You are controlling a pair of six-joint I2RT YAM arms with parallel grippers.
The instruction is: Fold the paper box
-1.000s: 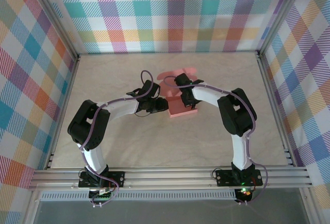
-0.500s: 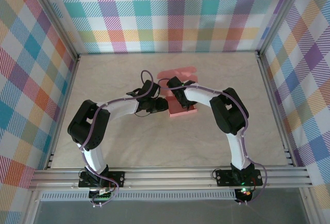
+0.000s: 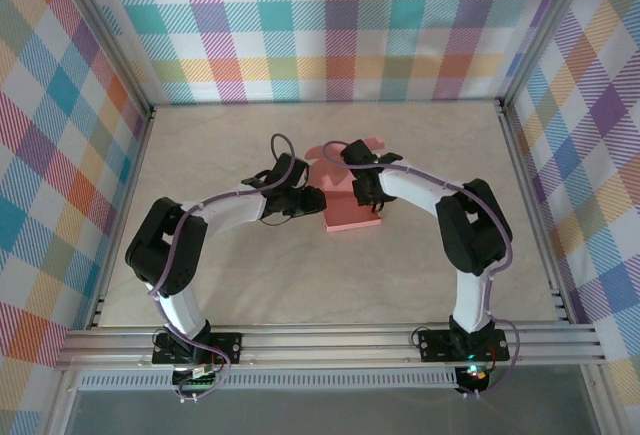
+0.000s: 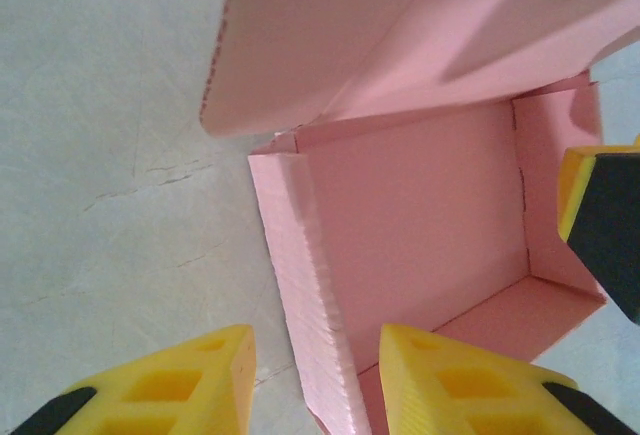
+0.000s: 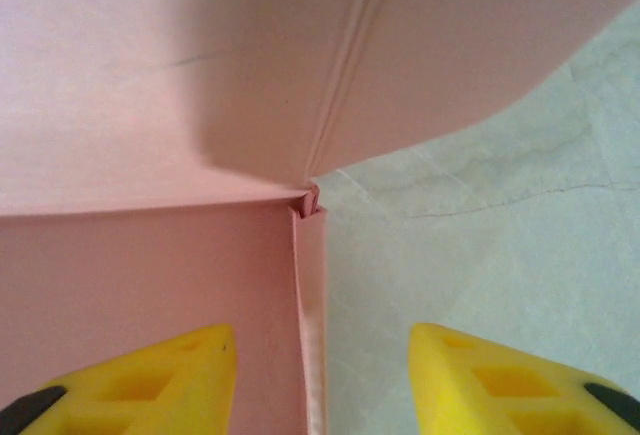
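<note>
Where the table (image 3: 230,275) is bare and pale, a little past its middle toward the far edge, the paper box (image 3: 352,217) stands as a shallow, open, salmon-pink tray. Its long axis runs from the near edge toward the far edge. The lid flap (image 4: 400,35) rises from the far end and leans back away from the tray, so the open side faces up. The card is plain pink inside and out.

The left gripper (image 3: 312,201) is at the box's left wall (image 4: 300,255) with its jaws parted. In the left wrist view one yellow finger (image 4: 160,385) hangs outside over the table and the other is inside the tray, with the wall between them and a gap on the outer side. The right gripper (image 3: 366,195) straddles the right wall (image 5: 310,285) near the far corner in the same way. Its jaws are wide, with one finger (image 5: 130,375) over the tray floor and the other over the table, neither touching the card. Its wrist covers part of the lid from above.

Both arms bend in from the near edge, with purple cables looped along them. Checked cloth walls (image 3: 330,25) close in the table's other sides, and a metal rail (image 3: 330,345) runs along the near edge.
</note>
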